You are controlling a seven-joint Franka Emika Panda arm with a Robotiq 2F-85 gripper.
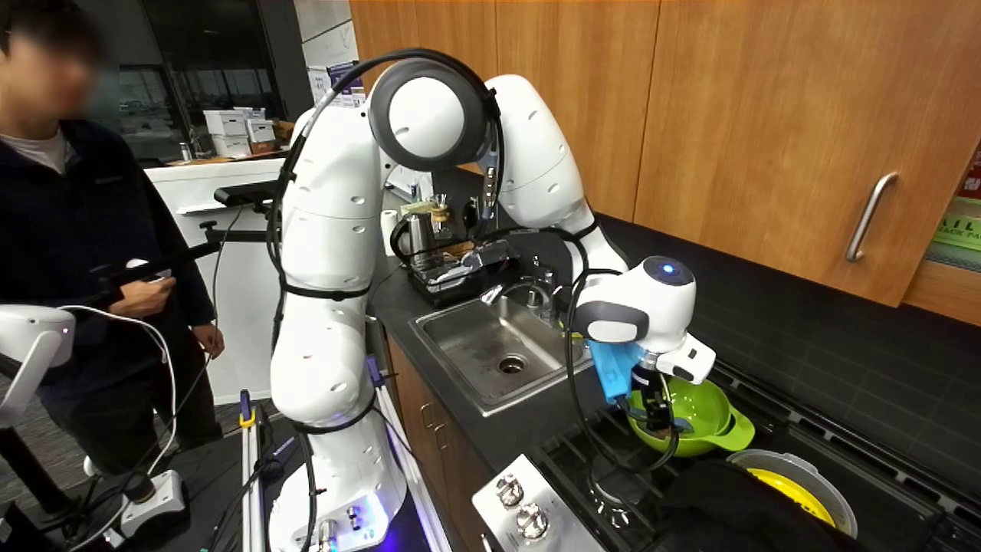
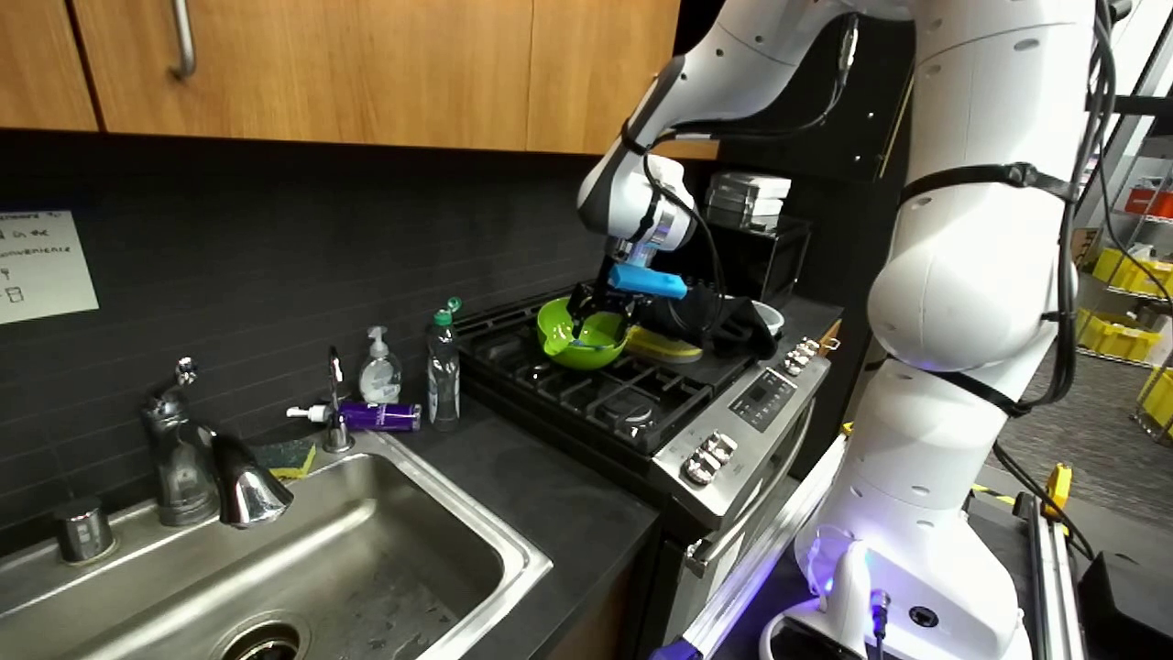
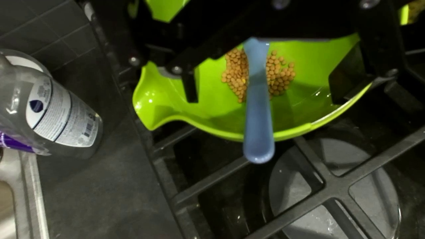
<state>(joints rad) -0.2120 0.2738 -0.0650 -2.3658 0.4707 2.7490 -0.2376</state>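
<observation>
A lime-green bowl (image 3: 159, 106) with a pour spout rests on the stove grate. Small round tan pieces (image 3: 279, 76) lie in its bottom. Across them leans a blue utensil (image 3: 259, 126), its handle sticking out over the bowl's near rim and its upper end hidden behind the gripper's body. My gripper (image 3: 267, 93) reaches down into the bowl with its jaws wide apart; the handle passes between them, touching neither finger as far as I can see. In both exterior views the gripper (image 1: 657, 414) points downward over the green bowl (image 2: 554, 325).
Beside the bowl lie a dark cloth (image 1: 728, 506) and a grey container (image 1: 831, 491) with something yellow inside. A clear bottle (image 2: 443, 371) stands at the stove's edge, near a steel sink (image 2: 499, 522). Wooden cabinets (image 1: 751, 138) hang above. A person (image 1: 92, 230) stands behind the arm.
</observation>
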